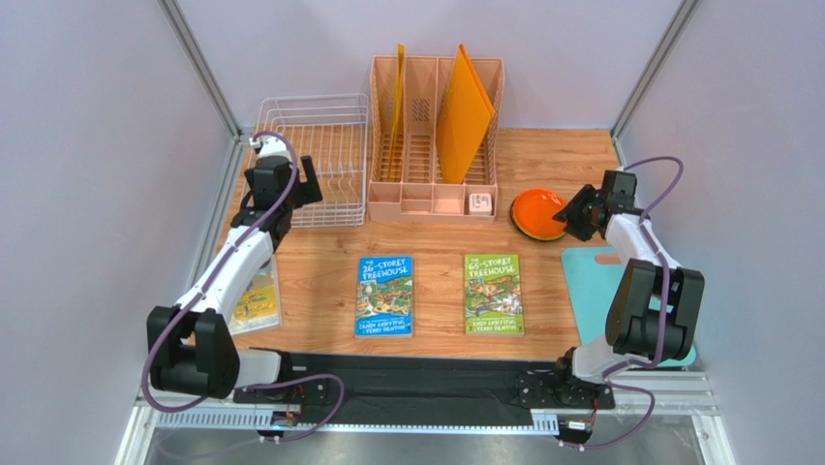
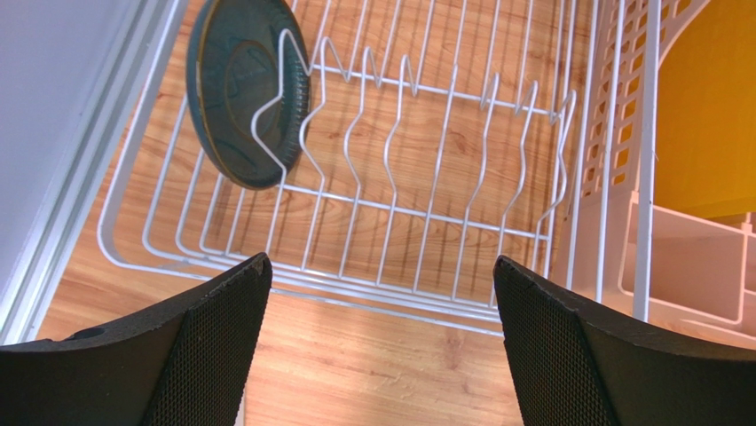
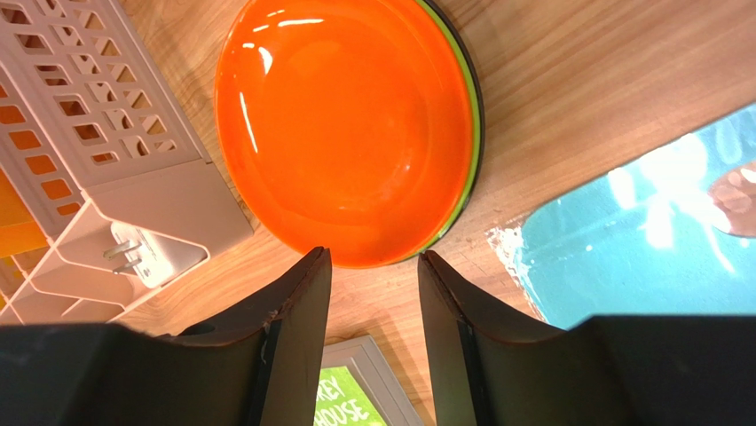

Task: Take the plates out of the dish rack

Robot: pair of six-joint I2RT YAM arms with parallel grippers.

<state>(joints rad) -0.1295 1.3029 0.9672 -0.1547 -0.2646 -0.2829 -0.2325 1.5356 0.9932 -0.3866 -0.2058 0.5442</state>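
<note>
**Top view.** The white wire dish rack [image 1: 315, 155] stands at 11 o'clock on the wooden counter [image 1: 438, 291], touching the left wall of a peach slotted organizer [image 1: 436, 145] at 12 o'clock. The organizer holds tall orange folders [image 1: 463, 116] leaning in its slots.

At 6 o'clock from the organizer lie two books:
- a blue one [image 1: 384, 295] reading "THE 26-STOREY TREEHOUSE"
- a green one [image 1: 493, 294] reading "THE 65-STOREY TREEHOUSE"

A yellow book [image 1: 257, 300] lies partly under the left arm; its title is too small to read. A teal mat [image 1: 600, 291] lies at 4 o'clock.

**Left arm.** The left end effector [image 1: 281, 184] hovers at the rack's near edge. In the left wrist view it [image 2: 381, 266] is spread wide. One dark green plate [image 2: 244, 89] stands on edge between the prongs at 11 o'clock in the rack [image 2: 399, 204].

**Right arm.** The right end effector [image 1: 581, 211] sits at 3 o'clock from a plate stack on the counter, just beside the organizer's right front corner. In the right wrist view it [image 3: 371, 262] has its jaws narrowly apart, the tips just at the stack's near rim.

- The orange plate [image 3: 346, 124] lies on top.
- The lime green plate [image 3: 475, 124] shows as a thin rim beneath it.
- A darker rim shows outside the green one; its colour cannot be told.
- A white plug adapter [image 3: 133, 257] with two metal prongs lies in the organizer's front compartment.
- The letters "HOUSE" show on a book cover at 6 o'clock.
</note>
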